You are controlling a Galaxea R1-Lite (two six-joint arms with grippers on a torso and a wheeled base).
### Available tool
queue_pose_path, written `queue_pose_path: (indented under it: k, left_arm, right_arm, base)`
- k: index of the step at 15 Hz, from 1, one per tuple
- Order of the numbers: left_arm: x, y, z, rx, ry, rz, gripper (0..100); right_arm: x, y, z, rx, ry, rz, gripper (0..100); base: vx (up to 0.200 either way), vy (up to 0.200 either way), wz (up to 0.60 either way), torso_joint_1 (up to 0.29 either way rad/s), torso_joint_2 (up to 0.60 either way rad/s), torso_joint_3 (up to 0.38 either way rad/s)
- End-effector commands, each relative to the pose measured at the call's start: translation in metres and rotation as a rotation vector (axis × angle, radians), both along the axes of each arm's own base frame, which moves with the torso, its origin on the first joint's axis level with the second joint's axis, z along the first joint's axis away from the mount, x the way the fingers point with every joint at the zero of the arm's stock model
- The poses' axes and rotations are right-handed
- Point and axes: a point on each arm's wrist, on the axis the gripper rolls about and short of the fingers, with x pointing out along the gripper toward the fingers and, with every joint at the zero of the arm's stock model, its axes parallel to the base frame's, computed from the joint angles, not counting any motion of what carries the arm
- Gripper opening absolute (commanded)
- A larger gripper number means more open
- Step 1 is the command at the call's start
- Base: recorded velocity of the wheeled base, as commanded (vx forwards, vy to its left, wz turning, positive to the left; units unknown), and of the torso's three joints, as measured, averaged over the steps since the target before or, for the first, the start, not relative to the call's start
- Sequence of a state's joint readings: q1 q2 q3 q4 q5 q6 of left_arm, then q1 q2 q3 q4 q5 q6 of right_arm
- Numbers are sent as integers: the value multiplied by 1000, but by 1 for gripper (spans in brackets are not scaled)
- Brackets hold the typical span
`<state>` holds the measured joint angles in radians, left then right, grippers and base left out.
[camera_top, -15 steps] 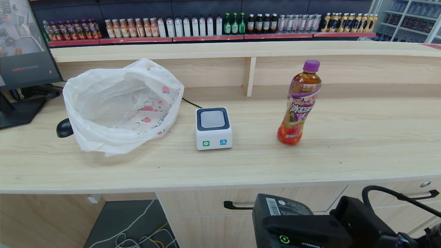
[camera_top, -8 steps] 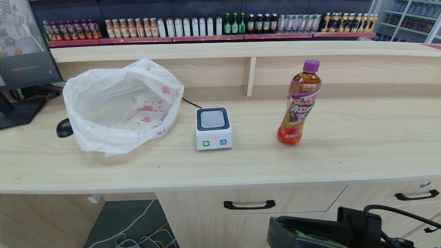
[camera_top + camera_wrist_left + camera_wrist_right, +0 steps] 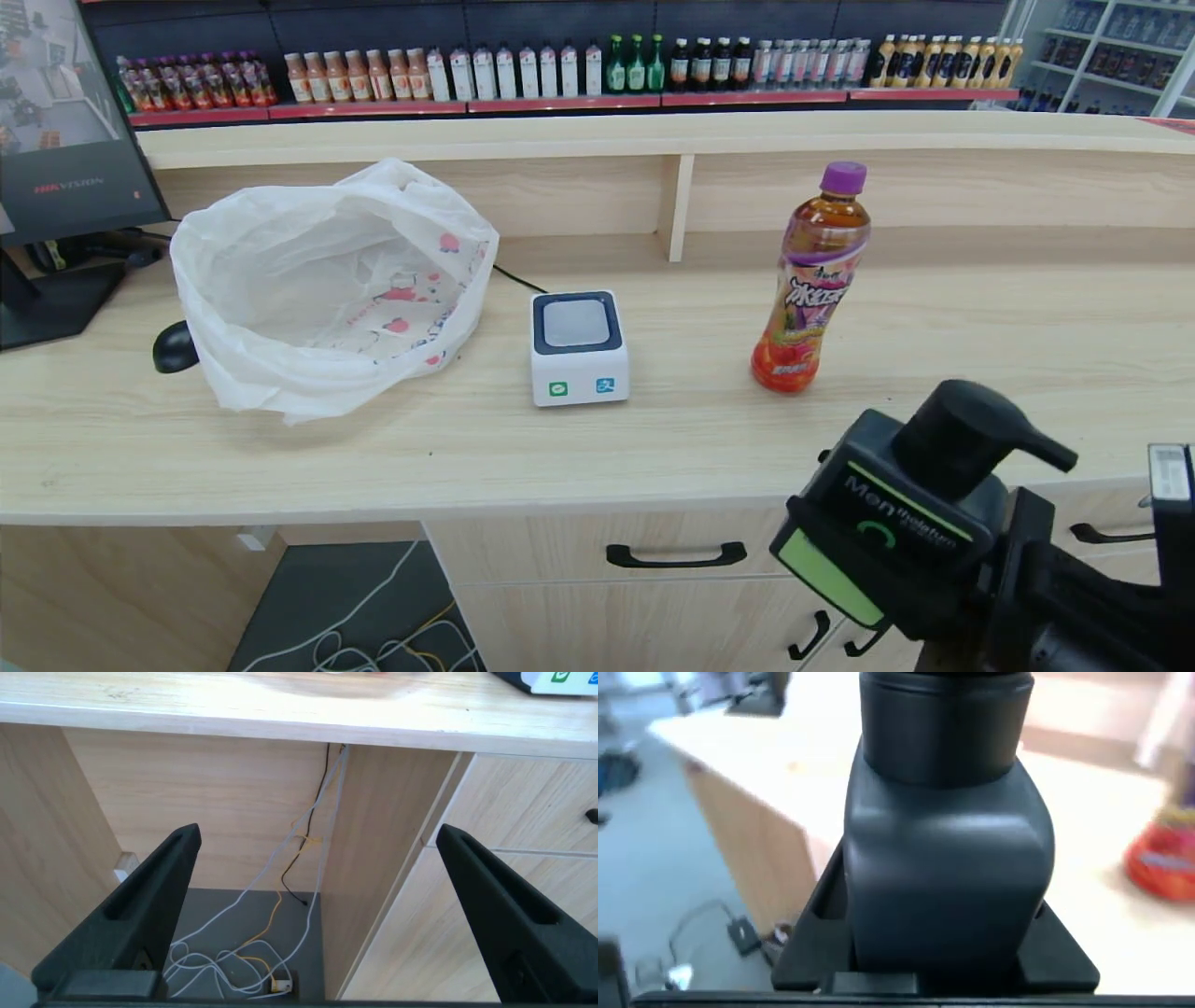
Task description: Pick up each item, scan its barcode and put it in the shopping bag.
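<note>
The right gripper (image 3: 1036,569) is clamped on a black plastic pump bottle (image 3: 896,513) at 5 o'clock, off the wooden table's (image 3: 653,448) front edge, the left gripper (image 3: 318,840) is apart, and an orange drink bottle (image 3: 814,280) stands at the white box scanner's (image 3: 579,347) 3 o'clock, so scanning and bagging are judged outstanding for both.

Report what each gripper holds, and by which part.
Right gripper: black pump bottle, clamped across its body below the pump head. Left gripper: open, holding nothing.

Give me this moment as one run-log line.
right gripper: shut on pump bottle, at counter front edge | left gripper: open, in front of counter | drink bottle: upright right of scanner | bag: open
</note>
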<state>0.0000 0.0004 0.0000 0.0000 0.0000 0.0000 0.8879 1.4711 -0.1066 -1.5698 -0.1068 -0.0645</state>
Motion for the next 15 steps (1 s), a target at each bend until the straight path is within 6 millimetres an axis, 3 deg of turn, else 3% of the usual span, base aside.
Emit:
queue_pose_path:
  k: [1,3,5,10,15]
  left_arm:
    - [0,0,0,0,0,0,100]
    - [0,0,0,0,0,0,100]
    - [0,0,0,0,0,0,100]
    - [0,0,0,0,0,0,100]
    - [0,0,0,12,1,-2,100]
  right_arm:
    - [0,-5,10,128,47,-100,0]
    - [14,-6,21,234,66,-269,0]
    - [45,-8,29,254,47,-399,0]
    - [99,-4,33,269,17,-526,0]
    - [109,3,37,268,-8,-525,0]
  base:
    - [0,0,0,0,0,0]
    - [0,0,0,0,0,0]
    - [0,0,0,0,0,0]
    - [0,0,0,0,0,0]
    - [0,0,0,0,0,0]
